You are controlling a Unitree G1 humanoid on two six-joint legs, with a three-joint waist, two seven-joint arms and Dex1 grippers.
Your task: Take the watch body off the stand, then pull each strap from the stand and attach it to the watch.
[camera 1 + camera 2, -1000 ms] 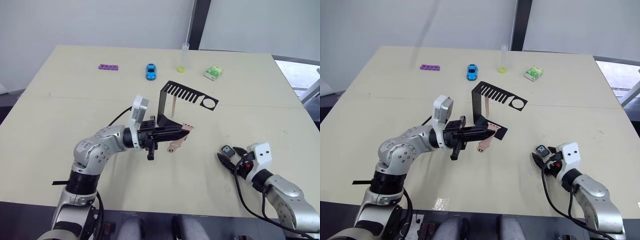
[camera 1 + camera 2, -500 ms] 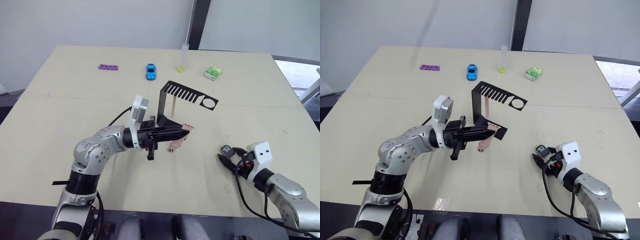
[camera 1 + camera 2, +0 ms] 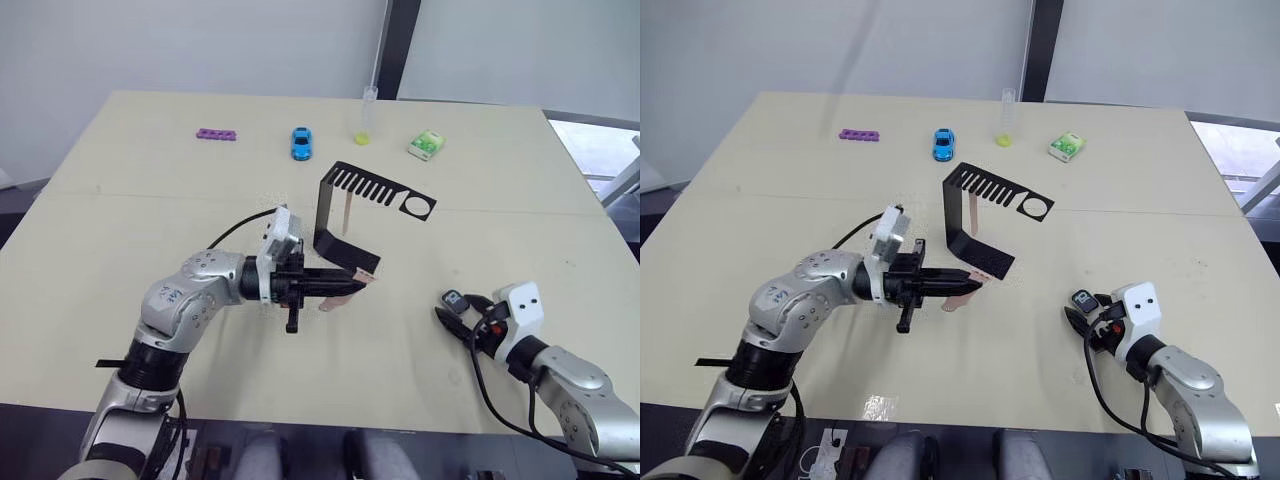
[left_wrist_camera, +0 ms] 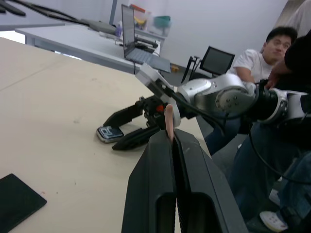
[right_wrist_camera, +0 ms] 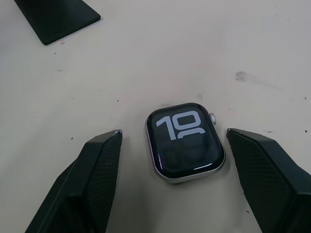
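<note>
Right wrist view has the small dark rounded-square watch body lying flat on bare beige table, between the right gripper's wide-open textured black fingers. Beside the thin black sheet-metal stand, the left gripper pinches a pale pink flexible strap.

beige table | white wall | dark pillar

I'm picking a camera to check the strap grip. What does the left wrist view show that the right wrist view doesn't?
Left wrist view: the left tool shut on a pink strap, the right tool from outside, a seated person and a laptop behind. Right wrist view: the watch face reading 10 and its crown, lying untouched inside the open right tool. Both: the watch, the table, a corner of the stand foot.
</note>
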